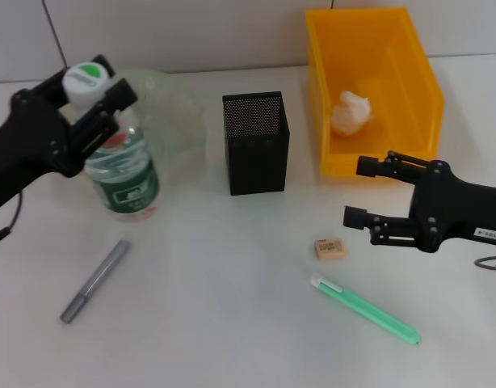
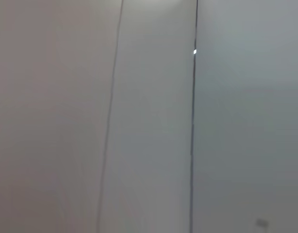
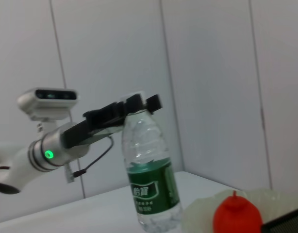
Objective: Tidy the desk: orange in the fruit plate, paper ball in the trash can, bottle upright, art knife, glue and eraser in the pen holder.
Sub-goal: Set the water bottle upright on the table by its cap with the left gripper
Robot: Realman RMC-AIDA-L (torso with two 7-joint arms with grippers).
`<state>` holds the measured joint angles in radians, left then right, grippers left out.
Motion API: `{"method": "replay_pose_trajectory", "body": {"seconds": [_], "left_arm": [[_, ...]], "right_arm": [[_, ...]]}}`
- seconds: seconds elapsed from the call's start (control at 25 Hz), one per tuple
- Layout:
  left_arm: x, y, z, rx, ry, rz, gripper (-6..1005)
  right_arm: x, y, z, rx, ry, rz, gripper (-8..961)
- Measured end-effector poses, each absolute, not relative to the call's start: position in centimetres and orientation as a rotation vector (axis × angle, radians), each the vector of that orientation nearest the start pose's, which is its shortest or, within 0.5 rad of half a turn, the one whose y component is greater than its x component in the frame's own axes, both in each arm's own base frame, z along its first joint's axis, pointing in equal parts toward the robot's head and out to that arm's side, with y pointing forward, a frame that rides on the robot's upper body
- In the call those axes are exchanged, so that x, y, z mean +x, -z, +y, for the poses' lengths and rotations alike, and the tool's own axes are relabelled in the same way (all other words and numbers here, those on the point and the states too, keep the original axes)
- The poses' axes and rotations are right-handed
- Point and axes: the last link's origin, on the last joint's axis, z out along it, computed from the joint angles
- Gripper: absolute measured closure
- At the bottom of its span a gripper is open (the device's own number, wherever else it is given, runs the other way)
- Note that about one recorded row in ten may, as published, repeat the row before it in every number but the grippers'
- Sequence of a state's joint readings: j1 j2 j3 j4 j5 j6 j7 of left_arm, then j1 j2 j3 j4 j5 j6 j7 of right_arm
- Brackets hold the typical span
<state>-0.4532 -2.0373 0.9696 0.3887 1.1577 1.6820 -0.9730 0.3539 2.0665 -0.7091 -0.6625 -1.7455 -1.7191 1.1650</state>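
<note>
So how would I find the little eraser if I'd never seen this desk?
Find the big yellow trash can at the back; the right gripper hovers in front of it. Just beyond its fingertips lies the eraser, above the green pen. It is the only small tan block; the green pen nearby is long and thin.

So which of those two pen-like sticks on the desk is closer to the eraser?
The green one, lying just in front of the eraser by the right hand. The grey one lies far across the desk, in front of the bottle.

Matte black angular left pincer (image 1: 98, 101) and right pincer (image 1: 363, 191), thin black cables, white-and-grey wrist with green light.
</note>
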Motion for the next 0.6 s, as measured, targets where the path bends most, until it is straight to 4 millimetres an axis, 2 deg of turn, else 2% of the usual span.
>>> {"method": "replay_pose_trajectory", "body": {"seconds": [0.12,0.16,0.2,0.24,0.6], "left_arm": [[-23.9,-2.2,31.5,-2.271,1.376,-0.305,555],[-24.7,-2.5,31.3,-2.248,1.329,-0.281,555],[-24.7,-2.5,31.3,-2.248,1.329,-0.281,555],[-26.6,-2.6,30.7,-2.202,1.211,-0.237,555],[-27.8,-1.7,30.4,-2.17,1.11,-0.242,554]], "right_arm": [[28.3,-2.5,28.1,-2.571,-0.969,0.437,119],[28.4,-2.5,28.1,-2.57,-0.968,0.439,119],[28.4,-2.5,28.1,-2.569,-0.967,0.442,119],[28.5,-2.5,28.1,-2.569,-0.966,0.443,119],[28.4,-2.5,28.4,-2.566,-0.954,0.445,119]]}}
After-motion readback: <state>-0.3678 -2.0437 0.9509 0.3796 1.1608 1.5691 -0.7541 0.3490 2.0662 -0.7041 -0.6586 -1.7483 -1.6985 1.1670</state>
